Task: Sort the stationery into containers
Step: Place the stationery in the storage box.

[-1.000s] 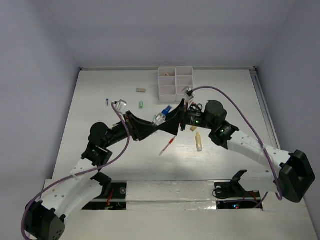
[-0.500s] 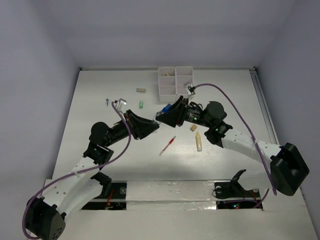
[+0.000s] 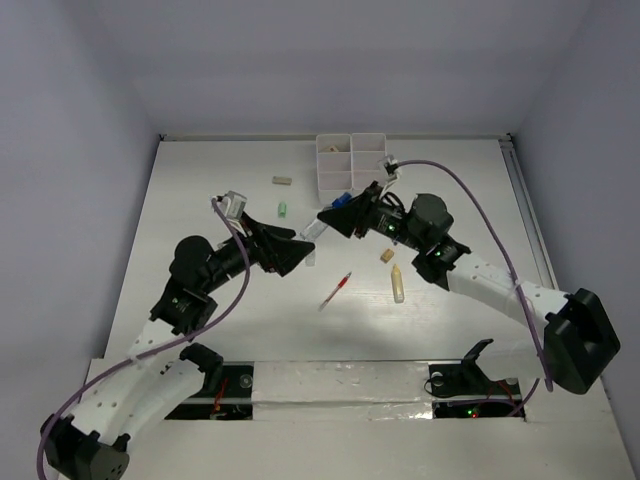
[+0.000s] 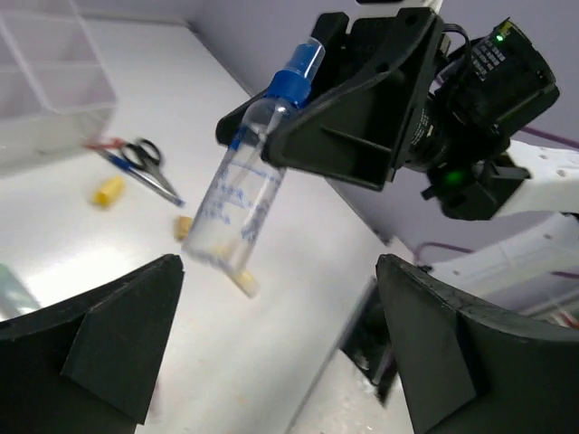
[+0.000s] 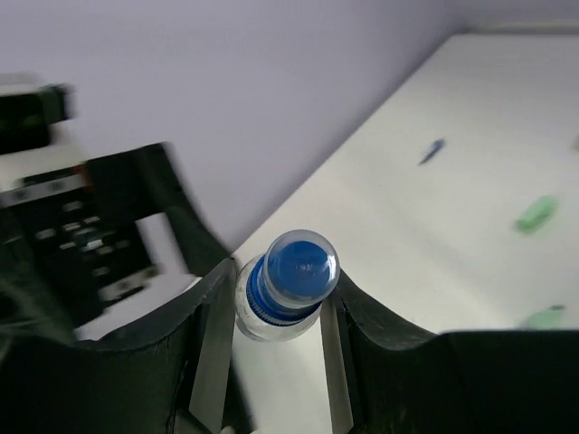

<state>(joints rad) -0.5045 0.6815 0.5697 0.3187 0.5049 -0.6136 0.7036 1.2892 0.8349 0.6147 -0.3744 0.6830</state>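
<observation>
Left wrist: right end effector (image 4: 261, 125) clamps spray bottle (image 4: 237, 212); left end effector (image 4: 277, 276) spread, empty

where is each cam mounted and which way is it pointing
top external: above and behind the bases, looking down on the table; both arms show whole, tray near the far edge
left wrist: on the left arm, facing across at the right fingers holding a clear bottle; the open left fingers frame the bottom corners
right wrist: on the right arm, looking along the right fingers onto the bottle's blue cap
shared: all three show the clear bottle
</observation>
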